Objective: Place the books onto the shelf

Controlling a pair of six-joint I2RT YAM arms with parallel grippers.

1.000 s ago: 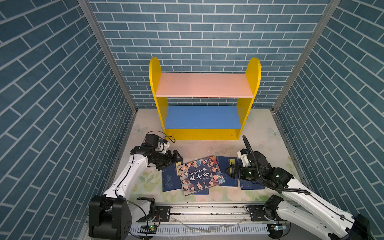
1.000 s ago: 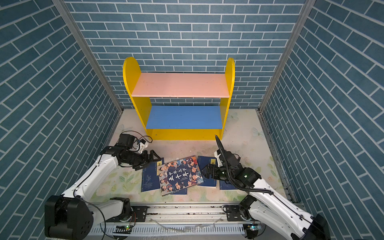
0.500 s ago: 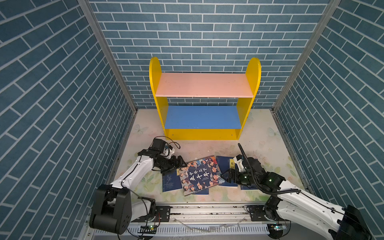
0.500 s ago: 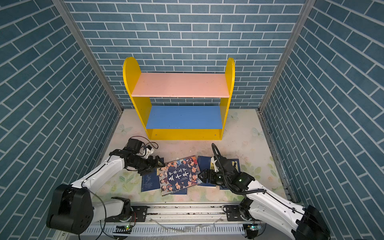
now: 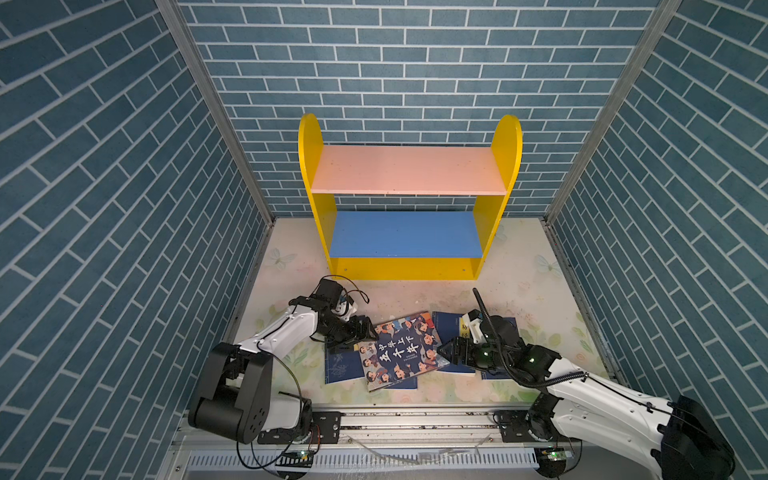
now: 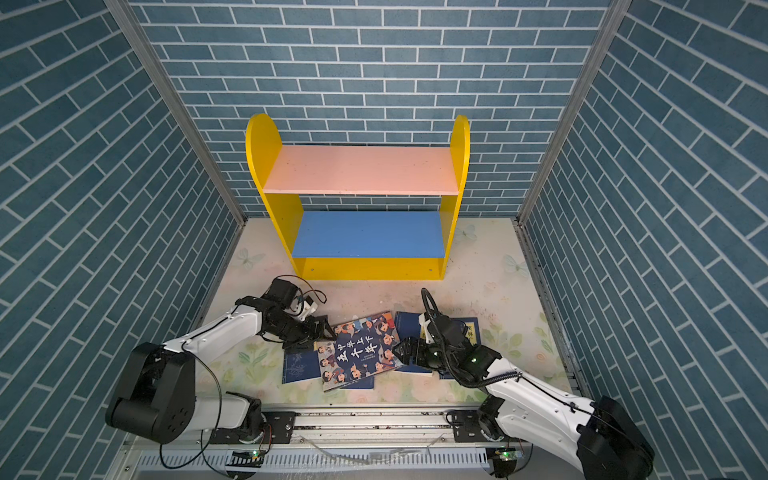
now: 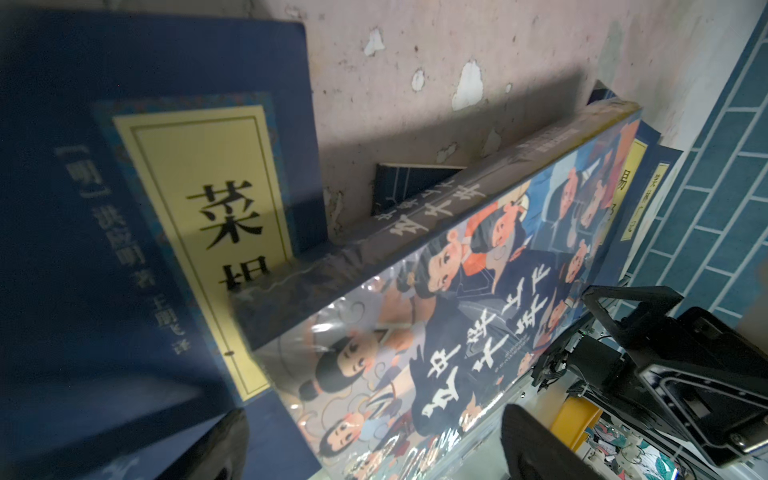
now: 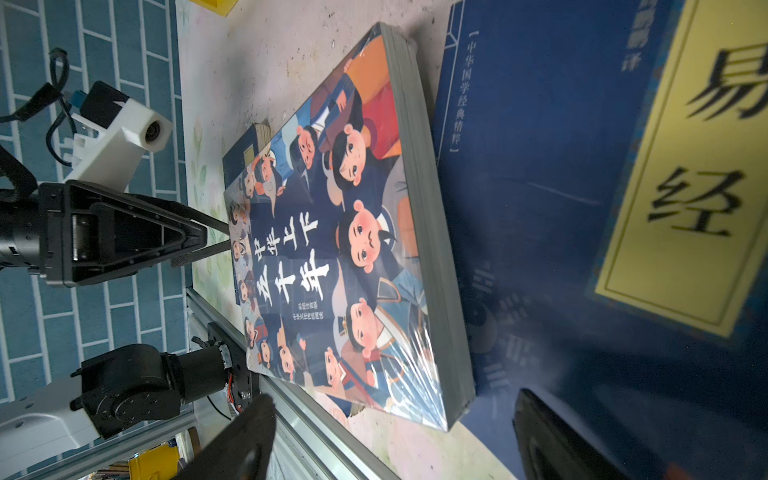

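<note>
The big book with the faces (image 5: 401, 351) lay flat on the bench (image 5: 519, 270), on top of some thin blue books (image 5: 340, 368), in front of the shelf (image 5: 309, 166). The shelf had nothing on it. My left gripper (image 5: 365, 330) was spread wide, just beside the big book's left edge. My right gripper (image 5: 446, 353) was spread wide too, low at the book's right edge, over another blue book (image 5: 446, 324). Neither one held anything.

I think the job right then was to lift the big book first, since it lay on the others. To do it well, I would slide one finger under the edge and one over the cover, and take only that book, not the thin one below. The cover looked like shiny plastic wrap, so it could slip. A deep bite would be safer than a nip at the corner. Both grippers should lift together and keep it level, then go slowly to the shelf.
</note>
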